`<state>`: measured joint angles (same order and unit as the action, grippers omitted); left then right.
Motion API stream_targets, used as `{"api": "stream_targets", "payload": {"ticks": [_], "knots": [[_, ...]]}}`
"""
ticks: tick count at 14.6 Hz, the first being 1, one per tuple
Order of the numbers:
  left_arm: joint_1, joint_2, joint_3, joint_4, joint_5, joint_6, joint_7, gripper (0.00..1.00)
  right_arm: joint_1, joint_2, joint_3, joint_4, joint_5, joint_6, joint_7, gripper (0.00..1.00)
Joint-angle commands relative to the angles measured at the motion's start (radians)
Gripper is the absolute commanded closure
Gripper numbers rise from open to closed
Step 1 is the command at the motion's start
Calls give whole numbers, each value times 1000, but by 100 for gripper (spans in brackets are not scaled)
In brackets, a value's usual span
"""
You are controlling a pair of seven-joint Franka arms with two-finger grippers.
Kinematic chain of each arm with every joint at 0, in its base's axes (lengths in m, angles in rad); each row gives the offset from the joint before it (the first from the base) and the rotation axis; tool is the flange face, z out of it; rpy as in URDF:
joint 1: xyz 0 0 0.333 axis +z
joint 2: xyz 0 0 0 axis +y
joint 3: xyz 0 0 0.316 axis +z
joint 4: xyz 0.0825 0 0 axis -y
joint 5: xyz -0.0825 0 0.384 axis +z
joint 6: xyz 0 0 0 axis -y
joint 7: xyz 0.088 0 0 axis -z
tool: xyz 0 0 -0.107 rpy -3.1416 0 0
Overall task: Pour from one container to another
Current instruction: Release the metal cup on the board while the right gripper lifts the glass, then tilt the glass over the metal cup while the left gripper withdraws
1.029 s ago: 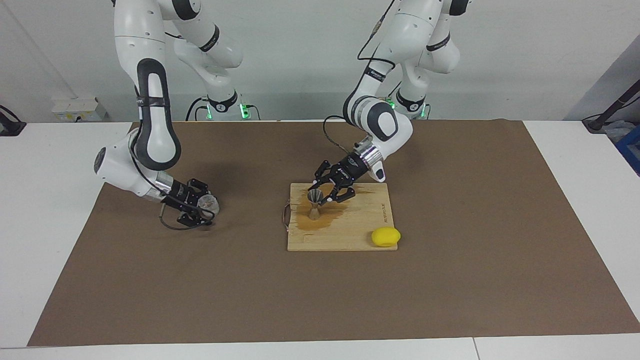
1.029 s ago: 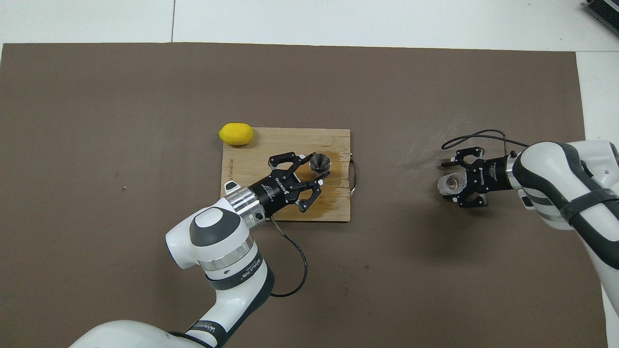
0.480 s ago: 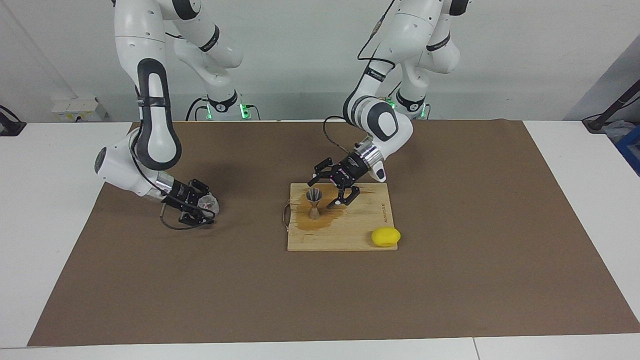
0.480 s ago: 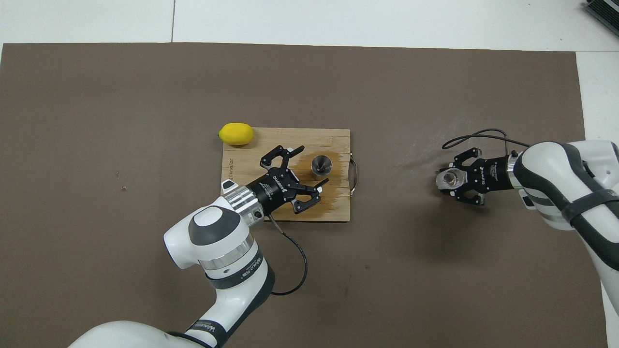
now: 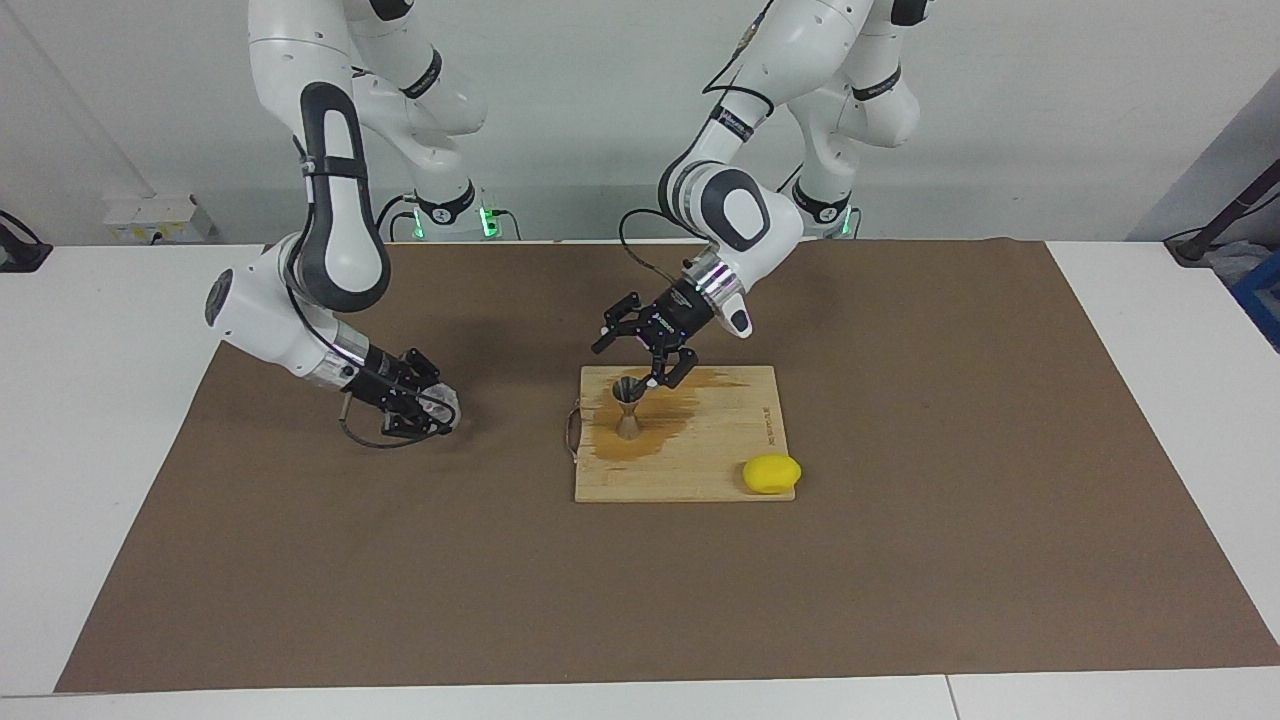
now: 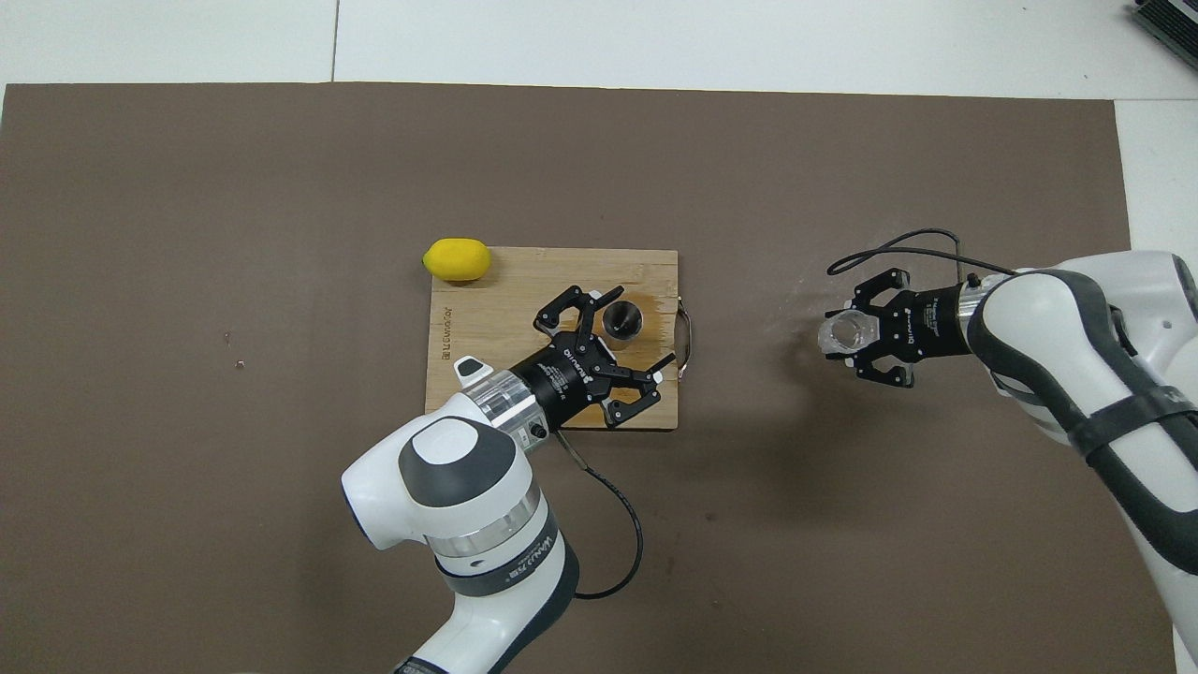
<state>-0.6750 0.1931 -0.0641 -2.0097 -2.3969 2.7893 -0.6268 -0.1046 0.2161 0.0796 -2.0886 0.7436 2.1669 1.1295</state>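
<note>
Clear textured glass is sitting clamped between the fingers of my right gripper (image 5: pixel 425 408) in the facing view: the glass cup (image 5: pixel 441 408) is hanging low over the brown mat, toward the right arm's end of the table and well apart from the bamboo cutting board (image 5: pixel 690 470). The steel jigger (image 5: pixel 627 405) is standing upright on that board in a wet stain, with the lemon (image 5: pixel 771 473) at the board's corner farther from me. My left gripper (image 5: pixel 647 349) is hovering just above the jigger with its fingers spread wide, holding nothing. I am judging the risk here: the jigger's mouth is small, so a hasty tip could spill more onto the board, and my left fingers could knock it over.

In the overhead view my right gripper (image 6: pixel 866 329) is pointing sideways toward the board, forearm angling in low, the glass cup (image 6: pixel 842 332) lying at its tips. My left gripper (image 6: pixel 608 348) is reaching diagonally over the board, its open fingers flanking the jigger (image 6: pixel 621 318).
</note>
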Motion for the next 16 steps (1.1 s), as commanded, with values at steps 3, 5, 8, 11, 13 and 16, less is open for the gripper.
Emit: {"api": "stream_targets", "payload": {"ticks": [3, 5, 8, 11, 13, 16], "knots": [[23, -73, 15, 17, 86, 50, -27, 0, 77, -41, 0, 47, -73, 4, 185, 60], [61, -72, 13, 25, 184, 33, -27, 0, 123, -38, -1, 79, -125, 7, 251, 59], [149, -73, 13, 29, 306, -60, -30, 0, 187, -17, 2, 154, -203, 17, 352, 59], [218, -72, 17, 48, 529, -175, -66, 0, 230, 0, 2, 209, -214, 21, 375, 60], [284, -67, 18, 66, 693, -279, -123, 0, 279, 23, -1, 251, -257, 21, 442, 60], [342, -58, 18, 104, 965, -397, -177, 0, 328, 51, 5, 341, -432, 2, 640, 60]]}}
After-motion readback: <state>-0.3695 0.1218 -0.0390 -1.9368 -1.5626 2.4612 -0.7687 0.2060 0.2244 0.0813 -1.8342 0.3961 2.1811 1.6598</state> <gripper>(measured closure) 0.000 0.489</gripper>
